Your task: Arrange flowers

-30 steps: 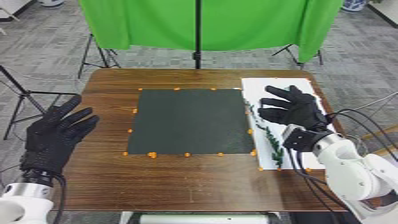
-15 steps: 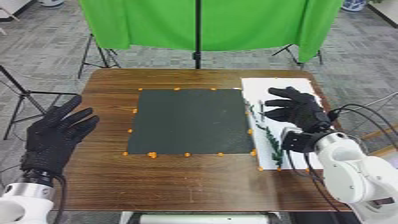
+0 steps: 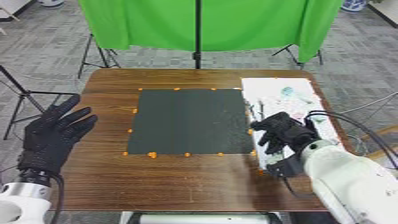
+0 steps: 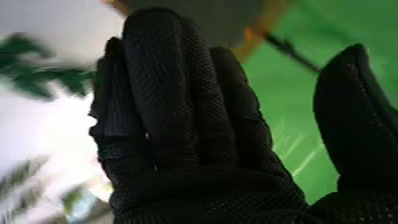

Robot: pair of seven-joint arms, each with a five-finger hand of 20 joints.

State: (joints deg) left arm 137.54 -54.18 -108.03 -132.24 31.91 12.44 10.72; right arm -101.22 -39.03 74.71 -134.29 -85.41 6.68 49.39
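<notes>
In the head view my right hand [image 3: 282, 131] is over the near half of the white sheet [image 3: 258, 86] on the table's right side, partly covering the green stems [image 3: 258, 111] lying there. Pale blue and pinkish flowers [image 3: 289, 102] show on the sheet beyond it. In the right wrist view the hand [image 4: 191, 120] has straight fingers, thumb apart, holding nothing, with blurred green leaves [image 4: 40, 70] beside it. My left hand [image 3: 55, 132] is held at the table's left edge, its fingers relaxed and nothing in them.
A dark square mat [image 3: 189, 121] with orange markers around its edges lies mid-table, left of the white sheet. A green curtain [image 3: 142, 27] hangs behind the brown table [image 3: 178, 187], and thin black stands are on the floor.
My right hand has come down and nearer over the white sheet, uncovering the pale flowers at its far part and covering the near stems. The left hand has stayed still.
</notes>
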